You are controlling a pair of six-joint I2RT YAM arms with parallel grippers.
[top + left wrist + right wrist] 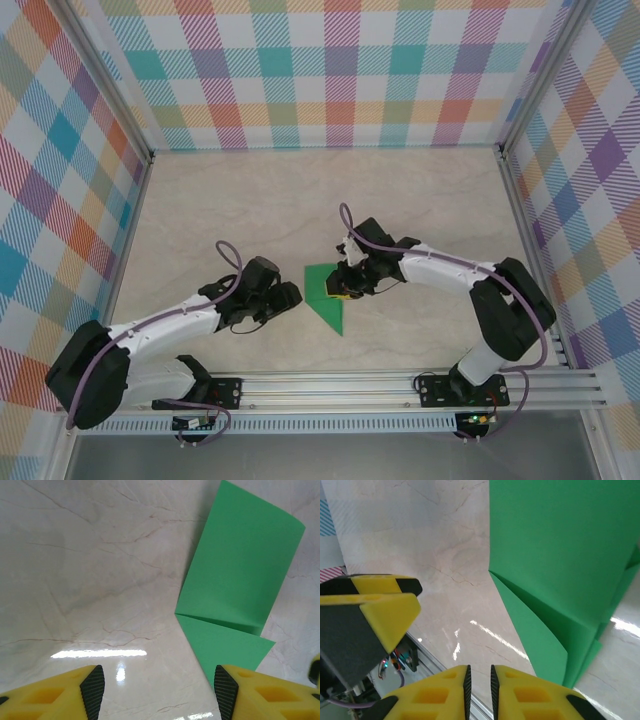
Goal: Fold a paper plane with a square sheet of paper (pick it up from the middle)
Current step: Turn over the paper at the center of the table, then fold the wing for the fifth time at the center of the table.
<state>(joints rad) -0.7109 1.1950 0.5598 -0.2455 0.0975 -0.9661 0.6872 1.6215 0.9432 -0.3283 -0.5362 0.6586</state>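
The square sheet of paper (326, 306) lies on the table as a green folded shape with a point toward the near edge. In the left wrist view the paper (240, 565) shows a crease and an overlapping flap, just ahead and right of my left gripper (159, 692). That gripper is open and empty, its right pad (225, 690) near the paper's lower corner. My right gripper (479, 690) hovers by the paper (560, 555), its jaws nearly together with a slim gap and nothing between them. In the top view the left gripper (293, 296) is left of the paper and the right gripper (345, 289) is over its right edge.
The marble-look tabletop (250, 210) stretches back to plaid walls (320, 70) on three sides. An aluminium rail (400, 385) carrying both arm bases runs along the near edge. The left gripper's yellow finger (375, 615) shows at the left of the right wrist view.
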